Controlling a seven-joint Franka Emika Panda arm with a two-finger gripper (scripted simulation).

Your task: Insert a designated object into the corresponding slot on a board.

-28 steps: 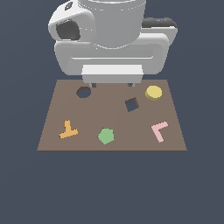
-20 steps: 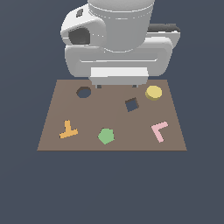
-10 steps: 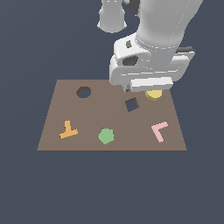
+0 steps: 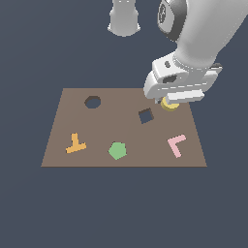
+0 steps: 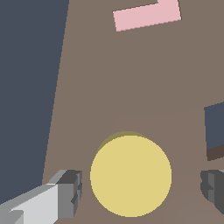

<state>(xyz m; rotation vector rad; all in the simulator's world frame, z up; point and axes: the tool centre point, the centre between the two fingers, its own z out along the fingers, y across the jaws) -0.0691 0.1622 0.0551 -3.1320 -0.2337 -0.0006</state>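
We have swung our hand (image 5: 135,188) away from the round slot (image 4: 92,102) and lowered it over the yellow disc (image 5: 131,175), which lies flat on the board (image 4: 63,126) between our spread fingers (image 5: 70,192), ungripped.

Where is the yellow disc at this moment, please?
In the exterior view the yellow disc lies near the brown board's far right corner, right of the square hole, directly under the open gripper.
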